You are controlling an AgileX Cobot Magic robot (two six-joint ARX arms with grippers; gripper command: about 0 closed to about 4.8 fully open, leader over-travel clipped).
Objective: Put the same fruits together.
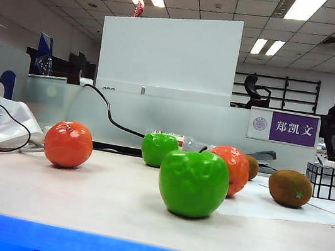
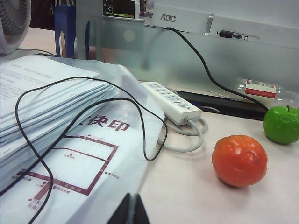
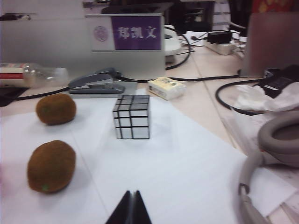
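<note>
Six toy fruits are being shown spread on a pale counter (image 1: 79, 201). An orange fruit (image 1: 68, 143) is sitting at the left, well apart from a second orange fruit (image 1: 232, 167) tucked just behind the near green apple (image 1: 193, 183). A far green apple (image 1: 158, 149) is resting behind. Two kiwis (image 3: 51, 165) (image 3: 56, 108) are lying on white paper (image 3: 177, 168) near a mirror cube (image 3: 132, 116). The left pincer (image 2: 129, 211) and right pincer (image 3: 131, 209) are both being held closed and empty, low over the counter.
</note>
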